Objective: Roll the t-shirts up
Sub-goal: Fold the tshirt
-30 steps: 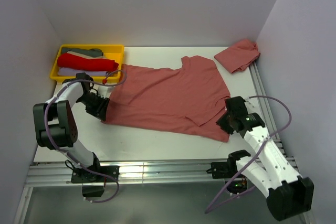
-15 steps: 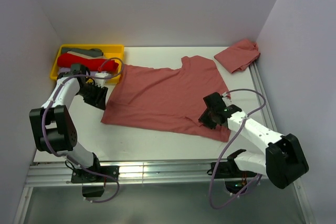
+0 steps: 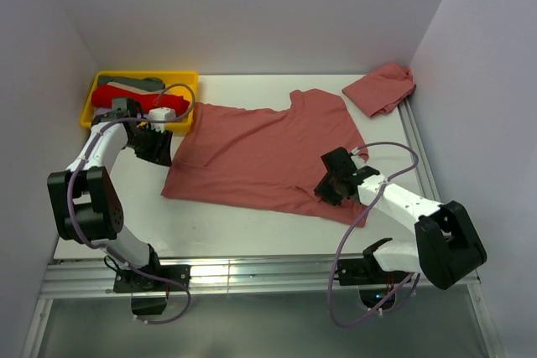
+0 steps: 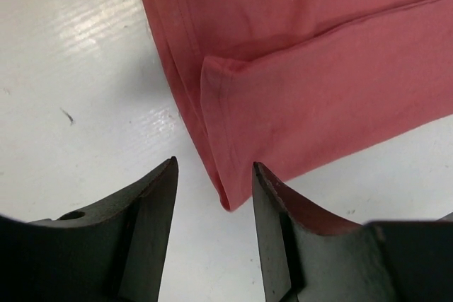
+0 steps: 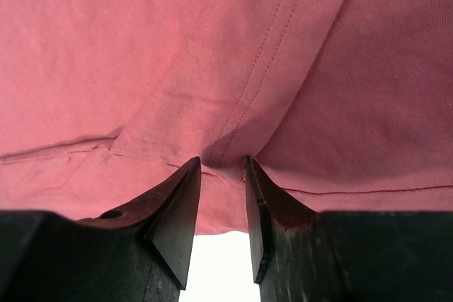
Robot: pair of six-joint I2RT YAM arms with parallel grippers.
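The t-shirt (image 4: 304,54) corner lies below the open left claw (image 4: 214,175). The right claw (image 5: 223,167) — open just a little — sits at its hem.

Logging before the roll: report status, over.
Left gripper open above shirt corner. Right gripper at near fold, grip unclear. Shirt spread, unrolled. Nothing else on it.
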